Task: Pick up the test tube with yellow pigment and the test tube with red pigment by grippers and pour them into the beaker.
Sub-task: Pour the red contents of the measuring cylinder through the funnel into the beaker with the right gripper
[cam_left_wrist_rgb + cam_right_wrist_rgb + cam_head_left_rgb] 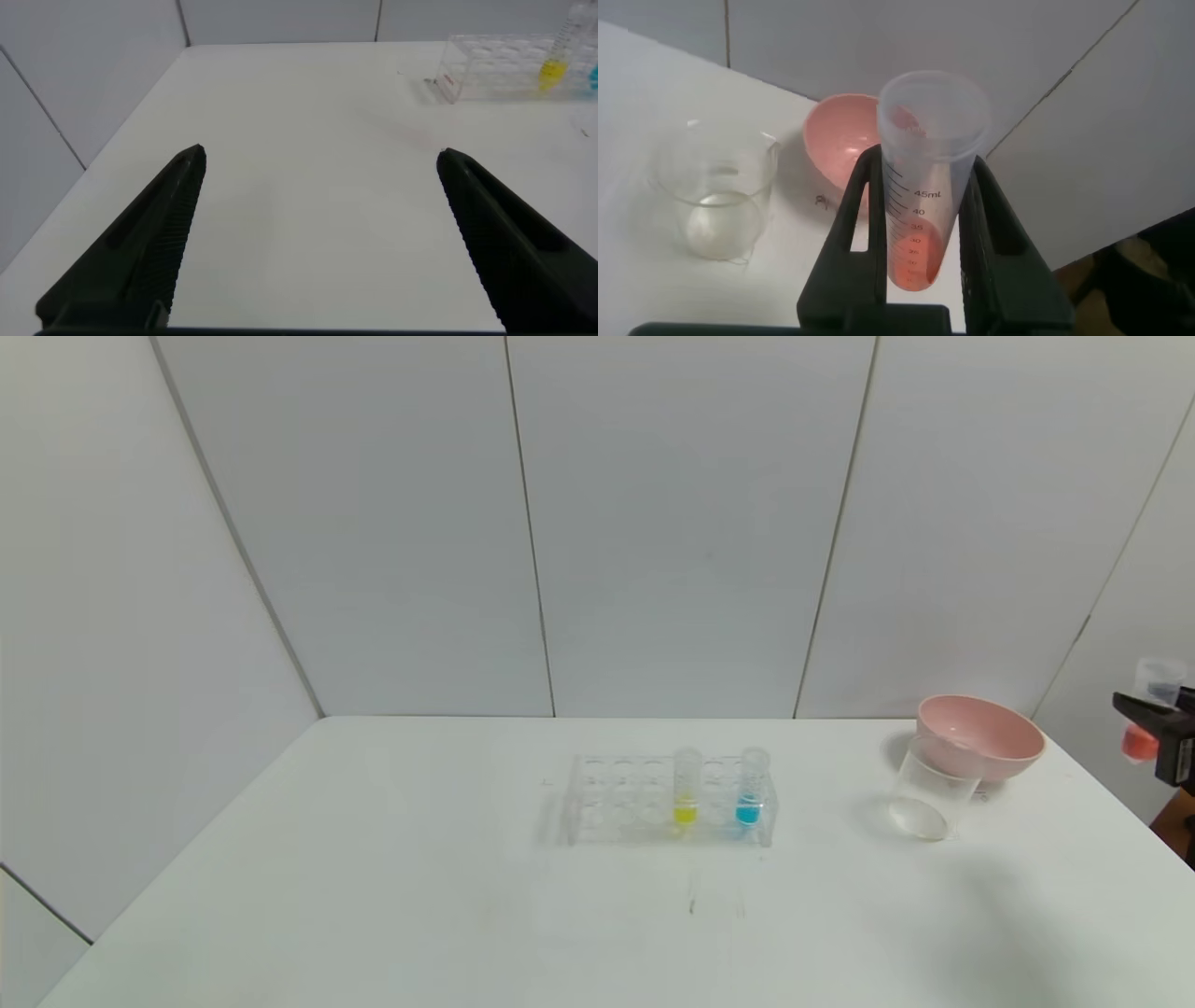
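Note:
My right gripper (1153,719) is at the far right edge of the head view, off the table's right side, shut on the test tube with red pigment (924,187). The tube (1146,714) is held above table level with orange-red liquid at its base. The beaker (927,791) stands on the table's right part, left of that gripper; it also shows in the right wrist view (715,191). The test tube with yellow pigment (686,789) stands in the clear rack (621,800) at mid table. My left gripper (320,163) is open and empty above the table's left part.
A blue-liquid tube (751,789) stands in the rack right of the yellow one. A pink bowl (980,735) sits right behind the beaker, near the table's right edge. Grey wall panels close in the back and left sides.

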Motion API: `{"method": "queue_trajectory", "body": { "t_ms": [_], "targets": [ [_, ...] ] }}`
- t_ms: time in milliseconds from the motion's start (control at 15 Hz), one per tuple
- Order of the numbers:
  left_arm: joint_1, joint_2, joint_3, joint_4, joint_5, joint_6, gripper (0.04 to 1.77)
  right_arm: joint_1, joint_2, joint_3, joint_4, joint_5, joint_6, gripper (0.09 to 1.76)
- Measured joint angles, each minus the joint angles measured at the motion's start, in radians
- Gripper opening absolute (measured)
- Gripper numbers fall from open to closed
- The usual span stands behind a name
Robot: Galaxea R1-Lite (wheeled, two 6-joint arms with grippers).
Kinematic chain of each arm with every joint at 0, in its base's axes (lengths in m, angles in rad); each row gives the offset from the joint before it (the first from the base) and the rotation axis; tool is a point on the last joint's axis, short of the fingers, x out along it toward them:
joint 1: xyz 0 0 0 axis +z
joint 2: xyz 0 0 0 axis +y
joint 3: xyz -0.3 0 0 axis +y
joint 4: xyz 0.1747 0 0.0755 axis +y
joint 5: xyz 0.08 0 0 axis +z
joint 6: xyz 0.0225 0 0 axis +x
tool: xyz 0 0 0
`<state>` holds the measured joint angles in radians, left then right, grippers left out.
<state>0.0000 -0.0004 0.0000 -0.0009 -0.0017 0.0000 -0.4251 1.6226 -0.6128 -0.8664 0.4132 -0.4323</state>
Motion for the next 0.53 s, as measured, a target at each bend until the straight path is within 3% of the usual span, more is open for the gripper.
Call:
{"method": "queue_trajectory", "body": {
  "t_ms": [267, 533],
  "targets": [
    [0.0, 0.0, 0.0, 0.0, 0.0, 0.0, 1.76, 0.02, 0.059, 0.008, -0.027, 0.005, -0.234, 0.5],
    [0.0, 0.0, 0.0, 0.0, 0.0, 0.0, 1.76, 0.106, 0.099, -0.01, -0.039, -0.011, -0.321, 0.5]
  ]
}}
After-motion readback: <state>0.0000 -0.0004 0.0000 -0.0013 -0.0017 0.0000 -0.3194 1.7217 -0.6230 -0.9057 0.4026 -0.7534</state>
